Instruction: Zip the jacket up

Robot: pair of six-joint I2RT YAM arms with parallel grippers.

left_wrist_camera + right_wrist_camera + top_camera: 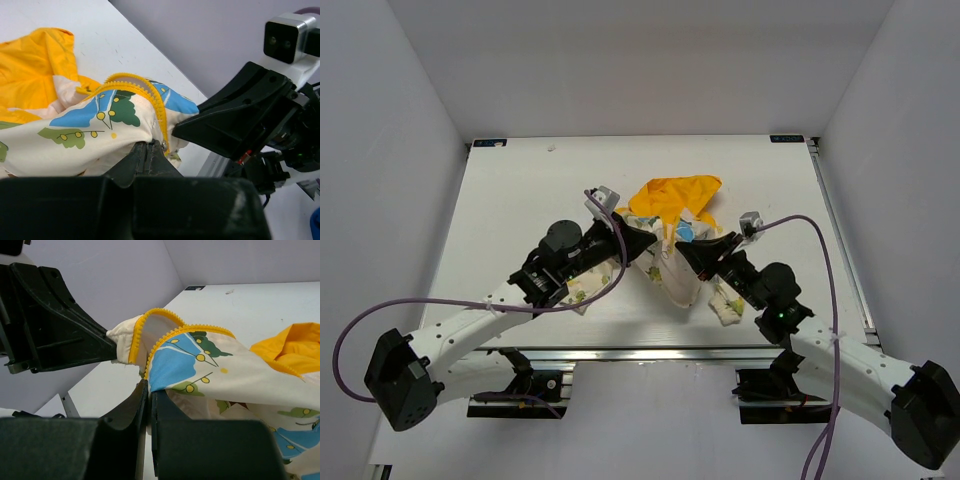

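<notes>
Judging by how things lie, the work is at the lining-up stage: the zip is not joined, and both front edges are being held up for mating. The jacket (pixel 678 280) sits bunched near the middle of the table (pixel 520 180), its front raised between the two arms and one sleeve trailing toward the near edge.

The left hand (pixel 149 146) is pinched narrow on the cream cloth right beside the zip. A small metal piece (pixel 164 145) shows at its tips, perhaps the slider, though it is too small to be sure. The right hand (pixel 149 386) is likewise closed tight on the printed front panel, just under the other zip edge. The two hands are close together, tip facing tip.

The next move probably calls for bringing the bottom ends of the two tapes together and seating one in the slider. One hand should then keep the hem taut while the other draws upward. Thin cloth like this will likely buckle unless it is kept under tension.

The shell is light, limp fabric, cream with blue, green and yellow cartoon prints, and it creases softly. The zip teeth (pixel 150 95) are chunky yellow moulded plastic, curling in loose arcs. The hood (pixel 675 195) is plain orange-yellow, crumpled flat on the far side
</notes>
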